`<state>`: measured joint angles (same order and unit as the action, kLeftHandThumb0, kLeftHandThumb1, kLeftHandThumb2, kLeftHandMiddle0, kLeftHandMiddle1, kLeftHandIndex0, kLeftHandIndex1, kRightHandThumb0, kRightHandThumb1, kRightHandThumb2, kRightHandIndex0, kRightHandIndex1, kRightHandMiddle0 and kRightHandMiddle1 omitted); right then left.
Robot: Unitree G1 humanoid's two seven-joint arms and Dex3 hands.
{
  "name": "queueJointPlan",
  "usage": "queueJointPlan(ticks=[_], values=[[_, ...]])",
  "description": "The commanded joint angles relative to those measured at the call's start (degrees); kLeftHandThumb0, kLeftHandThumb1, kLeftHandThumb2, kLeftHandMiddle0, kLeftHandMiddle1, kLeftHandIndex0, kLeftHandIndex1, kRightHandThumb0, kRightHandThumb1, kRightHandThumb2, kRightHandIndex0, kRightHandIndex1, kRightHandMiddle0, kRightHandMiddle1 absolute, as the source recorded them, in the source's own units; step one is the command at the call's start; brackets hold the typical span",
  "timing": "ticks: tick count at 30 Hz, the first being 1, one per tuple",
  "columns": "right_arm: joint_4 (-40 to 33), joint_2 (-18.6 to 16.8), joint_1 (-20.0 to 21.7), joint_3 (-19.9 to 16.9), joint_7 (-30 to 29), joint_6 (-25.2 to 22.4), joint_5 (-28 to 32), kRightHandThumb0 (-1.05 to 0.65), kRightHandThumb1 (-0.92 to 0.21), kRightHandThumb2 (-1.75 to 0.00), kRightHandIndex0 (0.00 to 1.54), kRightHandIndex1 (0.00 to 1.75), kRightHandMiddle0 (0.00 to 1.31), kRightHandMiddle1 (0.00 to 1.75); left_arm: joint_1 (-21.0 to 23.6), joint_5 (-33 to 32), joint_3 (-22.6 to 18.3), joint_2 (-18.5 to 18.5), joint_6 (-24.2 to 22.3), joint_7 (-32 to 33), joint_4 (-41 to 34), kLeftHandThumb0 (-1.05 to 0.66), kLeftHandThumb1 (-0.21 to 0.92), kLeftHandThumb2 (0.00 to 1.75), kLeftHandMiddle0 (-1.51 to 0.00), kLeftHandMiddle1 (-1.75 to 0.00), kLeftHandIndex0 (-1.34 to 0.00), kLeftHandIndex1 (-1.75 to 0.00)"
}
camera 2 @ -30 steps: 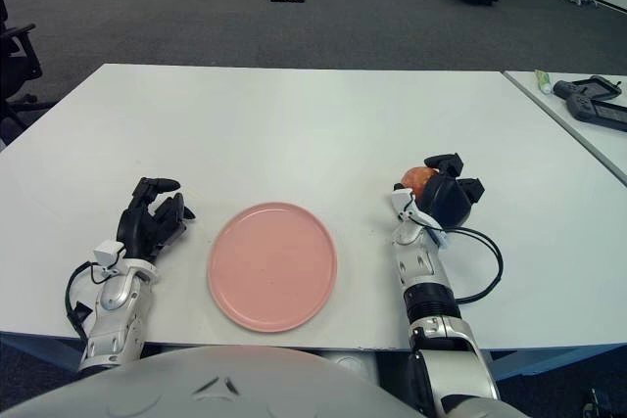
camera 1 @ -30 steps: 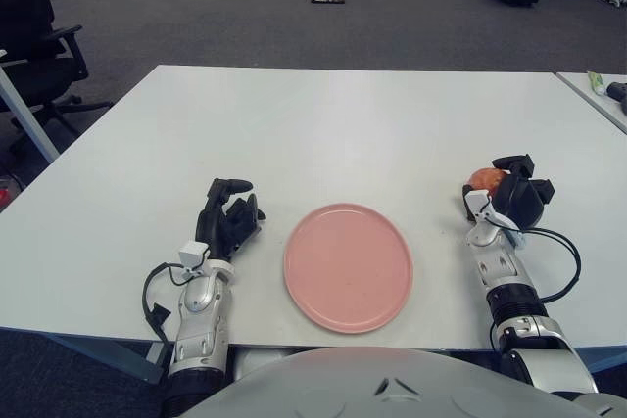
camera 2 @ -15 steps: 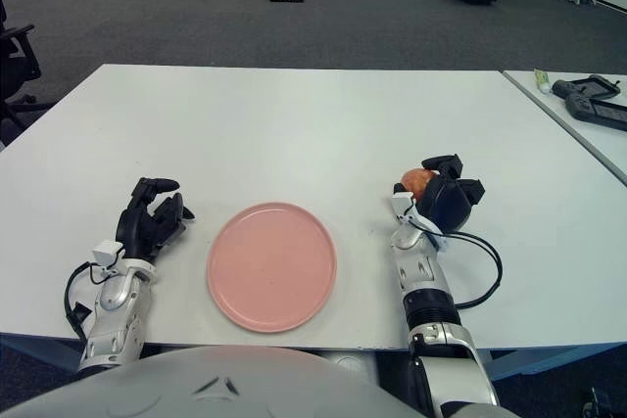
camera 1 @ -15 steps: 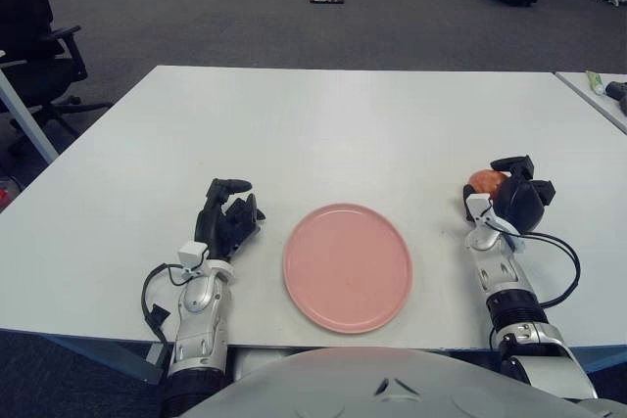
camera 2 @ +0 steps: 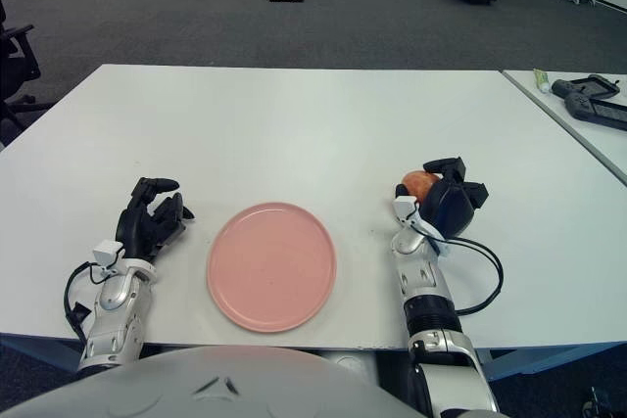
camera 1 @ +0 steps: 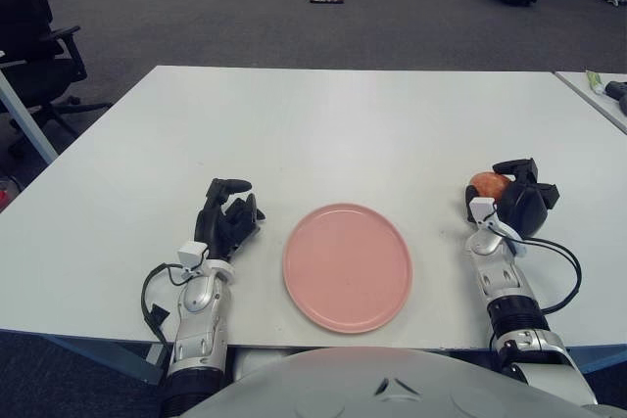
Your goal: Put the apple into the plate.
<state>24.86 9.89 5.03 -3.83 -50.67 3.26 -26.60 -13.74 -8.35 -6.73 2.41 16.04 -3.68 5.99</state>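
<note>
A red-orange apple (camera 1: 484, 181) sits on the white table (camera 1: 333, 124), right of the pink plate (camera 1: 347, 265). My right hand (camera 1: 507, 191) is wrapped round the apple's near and right sides, its fingers (camera 1: 515, 165) curled over the top, so most of the fruit is hidden. The apple stays low at table level, about a hand's width from the plate's rim. Nothing lies on the plate. My left hand (camera 1: 227, 214) shows just left of the plate, fingers mostly curled and holding nothing.
A second table (camera 2: 578, 95) at the far right carries a dark device and a small tube. An office chair (camera 1: 34, 36) stands off the table's left side. A cable (camera 1: 563, 271) loops beside my right forearm.
My right hand has shifted slightly right and toward me, with the apple staying inside its fingers. The left hand and the plate have not moved.
</note>
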Motion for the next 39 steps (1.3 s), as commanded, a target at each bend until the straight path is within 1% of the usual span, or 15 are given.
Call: queueJointPlan(ticks=[1, 10, 20, 33, 39], values=[[-4.3, -1.0, -0.8, 0.5, -0.9, 1.1, -1.1, 0.00, 0.01, -1.69, 0.86, 1.72, 0.62, 1.75, 0.5, 0.3, 0.0, -0.2, -0.6, 0.2, 0.8, -0.38, 0.71, 0.83, -0.74, -1.75, -0.32, -1.75], [-11.9, -2.6, -3.5, 1.0, -1.0, 3.7, -2.1, 0.00, -0.04, -1.63, 0.84, 1.71, 0.59, 1.75, 0.3, 0.6, 0.1, -0.3, -0.9, 0.3, 0.6, -0.38, 0.71, 0.83, -0.73, -1.75, -0.32, -1.75], [-21.2, -4.6, -6.9, 2.4, 1.1, 2.0, -5.1, 0.00, -0.05, -1.61, 0.83, 1.69, 0.57, 1.75, 0.1, 1.1, 0.3, -0.5, -0.9, 0.3, 0.2, -0.38, 0.71, 0.82, -0.72, -1.75, -0.32, -1.75], [-24.6, -5.6, -8.4, 3.3, 2.2, 6.2, -5.2, 0.00, -0.06, -1.60, 0.83, 1.69, 0.57, 1.75, 0.0, 0.7, 0.2, -0.2, -1.5, 0.3, -0.1, -0.38, 0.72, 0.82, -0.72, -1.75, -0.32, -1.75], [-26.9, -5.8, -9.7, 3.7, 5.3, 5.4, -5.1, 0.00, -0.06, -1.59, 0.84, 1.67, 0.56, 1.75, -0.1, 0.8, 0.2, -0.1, -1.7, 0.5, -0.2, -0.38, 0.71, 0.82, -0.72, -1.75, -0.32, -1.75]])
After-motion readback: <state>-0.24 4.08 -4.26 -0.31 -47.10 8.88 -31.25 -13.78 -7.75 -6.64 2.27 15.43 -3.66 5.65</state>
